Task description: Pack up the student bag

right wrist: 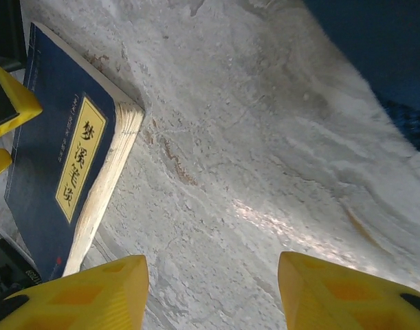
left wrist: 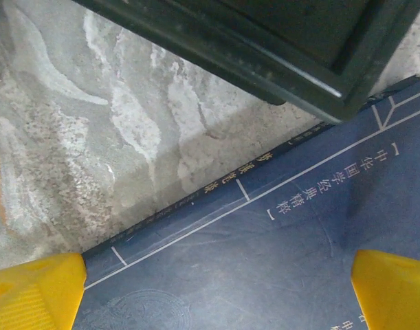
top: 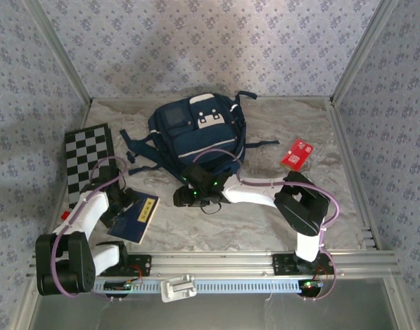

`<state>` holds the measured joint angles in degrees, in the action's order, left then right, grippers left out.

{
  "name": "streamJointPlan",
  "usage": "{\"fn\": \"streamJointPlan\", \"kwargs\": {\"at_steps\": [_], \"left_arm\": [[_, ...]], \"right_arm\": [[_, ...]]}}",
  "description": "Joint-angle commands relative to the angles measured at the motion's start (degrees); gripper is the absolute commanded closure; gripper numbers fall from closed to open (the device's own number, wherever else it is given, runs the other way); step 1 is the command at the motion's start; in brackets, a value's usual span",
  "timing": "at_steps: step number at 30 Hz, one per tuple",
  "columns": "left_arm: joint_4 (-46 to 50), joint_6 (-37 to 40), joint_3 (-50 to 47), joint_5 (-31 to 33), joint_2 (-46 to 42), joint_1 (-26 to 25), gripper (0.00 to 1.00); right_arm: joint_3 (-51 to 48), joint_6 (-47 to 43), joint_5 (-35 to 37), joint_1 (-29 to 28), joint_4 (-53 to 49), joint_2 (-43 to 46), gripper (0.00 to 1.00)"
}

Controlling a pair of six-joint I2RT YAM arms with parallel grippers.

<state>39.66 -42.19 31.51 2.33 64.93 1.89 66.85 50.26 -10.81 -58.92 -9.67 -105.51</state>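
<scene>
Student bag (top: 196, 130) flat near the middle of the table's (top: 251, 227) far edge, white patch up. Just at its near side, right gripper (right wrist: 211, 278), fingers spread over bare surface, pinching nothing. Toward the near left corner, navy book (top: 135, 216) with yellow label. Over its cover, left gripper (left wrist: 216, 295), spread wide. Along the left edge, chessboard (top: 86, 161). Toward the right edge, red card (top: 296, 154).

Probably a lab booth: aluminium frame (top: 264, 262), patterned walls (top: 196, 41).

student bag (right wrist: 374, 41) slightly covered, red card (top: 297, 154) print illegible
</scene>
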Motion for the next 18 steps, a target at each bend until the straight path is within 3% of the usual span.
{"fn": "streamJointPlan", "kwargs": {"at_steps": [1,12,18], "left_arm": [[-0.37,-1.83,-1.73,-3.89,-0.66,0.33,0.02],[0.0,-7.91,-5.82,-9.23,-9.02,-3.14,0.02],[-0.23,-11.32,-5.89,-10.61,-10.06,-7.6,0.02]], "right_arm": [[0.98,2.57,-1.4,-1.0,1.32,-2.85,0.46],[9.15,4.14,-3.07,-2.25,1.55,-10.68,0.46],[14.58,3.47,-2.56,-1.76,0.87,-14.85,0.46]]}}
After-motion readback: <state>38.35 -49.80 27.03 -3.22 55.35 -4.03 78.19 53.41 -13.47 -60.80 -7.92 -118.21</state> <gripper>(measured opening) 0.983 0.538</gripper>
